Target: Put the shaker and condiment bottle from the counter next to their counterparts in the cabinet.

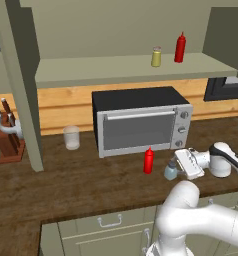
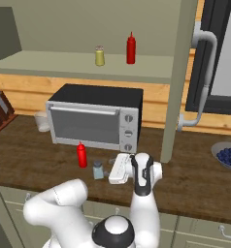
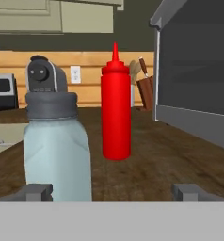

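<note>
In the left base view, the shaker (image 1: 170, 171) is seen at lower right of centre on the counter (image 1: 66, 180), with the gripper (image 1: 175, 165) brought right up to it from the right — contact can't really be judged from here. The condiment bottle (image 1: 148, 160) is stood just left of the shaker, in front of the black microwave (image 1: 140, 122). Up on the shelf of the cabinet (image 1: 121, 69), at upper right, the yellowish shaker (image 1: 156, 56) and a second red bottle (image 1: 180, 48) are parked side by side. A pale cup (image 1: 71, 137) and a knife block (image 1: 8, 140) are found at the left.

In the right base view, the shaker (image 2: 98, 170) is placed at lower centre, the condiment bottle (image 2: 81, 155) just left of it, and the gripper (image 2: 109, 171) is set just right of the shaker. A bowl of blueberries (image 2: 227, 155) is seen at the right edge.

In the hand view, the shaker (image 3: 57, 150) is shown large at lower left, ahead of the dark left finger tip — the jaws are spread wide, nothing is clamped. The condiment bottle (image 3: 116, 108) is stood upright behind it, at centre.
</note>
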Available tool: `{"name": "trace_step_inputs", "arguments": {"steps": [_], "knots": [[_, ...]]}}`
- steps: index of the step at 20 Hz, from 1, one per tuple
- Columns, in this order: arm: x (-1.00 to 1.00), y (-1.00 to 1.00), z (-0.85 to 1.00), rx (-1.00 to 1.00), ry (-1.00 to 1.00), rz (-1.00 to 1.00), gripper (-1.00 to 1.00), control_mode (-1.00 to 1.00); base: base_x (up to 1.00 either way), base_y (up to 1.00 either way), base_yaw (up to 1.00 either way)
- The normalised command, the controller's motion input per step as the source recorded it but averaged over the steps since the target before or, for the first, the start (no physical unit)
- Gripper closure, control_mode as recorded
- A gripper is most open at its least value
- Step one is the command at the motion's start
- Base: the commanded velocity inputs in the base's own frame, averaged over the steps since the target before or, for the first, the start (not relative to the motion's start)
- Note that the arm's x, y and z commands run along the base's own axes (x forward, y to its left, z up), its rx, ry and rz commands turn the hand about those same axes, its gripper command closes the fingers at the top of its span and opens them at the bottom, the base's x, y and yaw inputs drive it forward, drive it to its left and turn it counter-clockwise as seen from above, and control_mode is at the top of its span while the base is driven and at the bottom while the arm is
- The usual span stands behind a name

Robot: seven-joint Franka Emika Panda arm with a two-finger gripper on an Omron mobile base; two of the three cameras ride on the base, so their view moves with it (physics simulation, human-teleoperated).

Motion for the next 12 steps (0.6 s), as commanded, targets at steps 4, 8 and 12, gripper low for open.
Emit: {"name": "trace_step_inputs", "arguments": {"steps": [4,8,12], "knots": [[0.0,0.0,0.0,0.0,0.0,0.01,-1.0,-1.0,0.0,0.0,0.0],[0.0,0.0,0.0,0.0,0.0,0.01,-1.0,-1.0,0.0,0.0,0.0],[-0.05,-0.04,0.0,0.0,0.0,0.03,-1.0,-1.0,0.0,0.0,0.0]]}}
